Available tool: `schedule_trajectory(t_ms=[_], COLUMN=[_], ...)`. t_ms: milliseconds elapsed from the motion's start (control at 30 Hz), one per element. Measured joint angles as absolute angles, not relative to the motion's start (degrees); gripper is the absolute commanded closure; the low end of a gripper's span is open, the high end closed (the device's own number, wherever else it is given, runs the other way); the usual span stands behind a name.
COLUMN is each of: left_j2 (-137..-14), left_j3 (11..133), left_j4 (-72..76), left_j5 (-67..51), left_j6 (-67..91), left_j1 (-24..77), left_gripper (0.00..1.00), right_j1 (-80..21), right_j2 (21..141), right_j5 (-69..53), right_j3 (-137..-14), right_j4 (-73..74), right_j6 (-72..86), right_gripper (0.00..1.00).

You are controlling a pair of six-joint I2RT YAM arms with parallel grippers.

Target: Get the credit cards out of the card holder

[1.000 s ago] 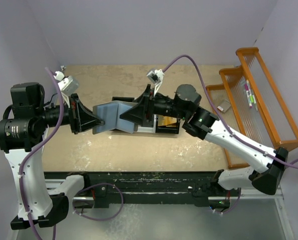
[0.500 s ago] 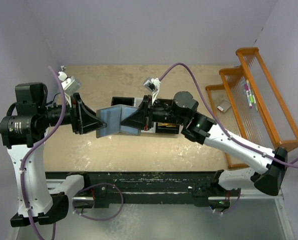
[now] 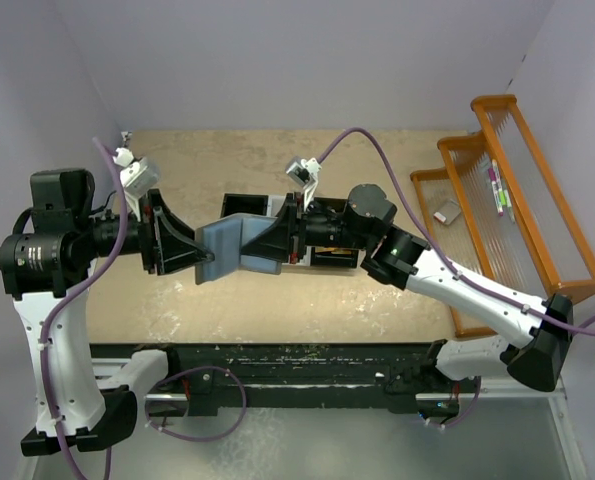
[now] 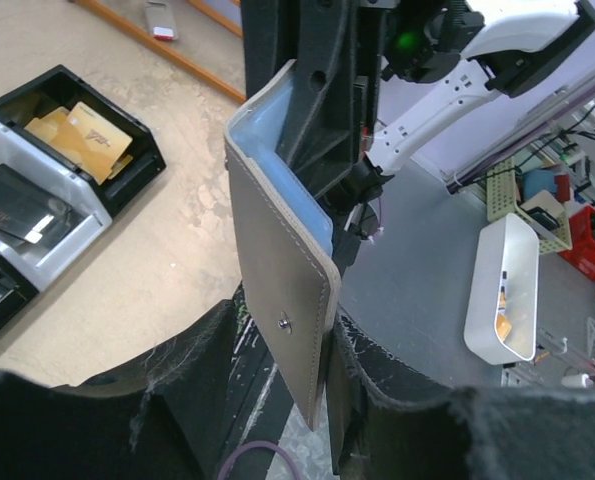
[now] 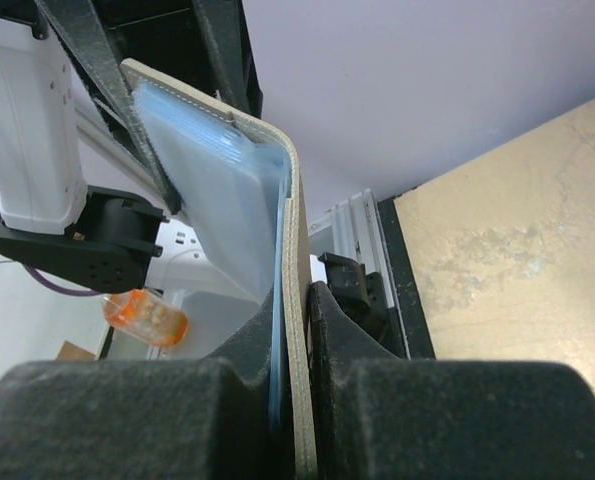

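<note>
Top cam: the flat blue-grey bifold card holder (image 3: 232, 243) is held up off the table at the left end of the black-and-white bin tray (image 3: 327, 257). The left gripper (image 3: 208, 258) is partly open and the right gripper (image 3: 247, 246) is clamped tight on a flap. Left wrist: thin orange-gold credit cards (image 4: 77, 135) lie in the tray's black compartment. Right wrist: the holder's flap is pinched between closed pads.

Over the last second the card holder (image 3: 227, 245), gripped by the right arm above the desk, has drifted a little toward the right edge and then toward the near edge. The left gripper (image 3: 209, 260) has followed it rightward. The right gripper (image 3: 249, 245) has moved a little toward the near edge, so the right arm now covers most of the orange-gold cards (image 4: 77, 135) in the bin tray (image 3: 242, 203) in the top view.
</note>
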State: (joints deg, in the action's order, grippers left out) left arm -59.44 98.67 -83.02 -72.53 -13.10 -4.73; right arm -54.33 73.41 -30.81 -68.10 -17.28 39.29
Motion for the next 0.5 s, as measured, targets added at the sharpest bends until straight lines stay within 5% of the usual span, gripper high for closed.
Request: schedule_trajectory(t_ms=[500], left_j2=[-57.93], left_j3=[97.32], left_j4=[-81.06], left_j5=[-71.02], left_j6=[-11.4], left_j1=[-4.73], left_gripper=[0.64], right_j1=[-53.95], right_j2=[73.41], right_j5=[-32.77], right_j3=[-67.35], right_j4=[-18.37], right_j6=[40.53], right_gripper=[1.0])
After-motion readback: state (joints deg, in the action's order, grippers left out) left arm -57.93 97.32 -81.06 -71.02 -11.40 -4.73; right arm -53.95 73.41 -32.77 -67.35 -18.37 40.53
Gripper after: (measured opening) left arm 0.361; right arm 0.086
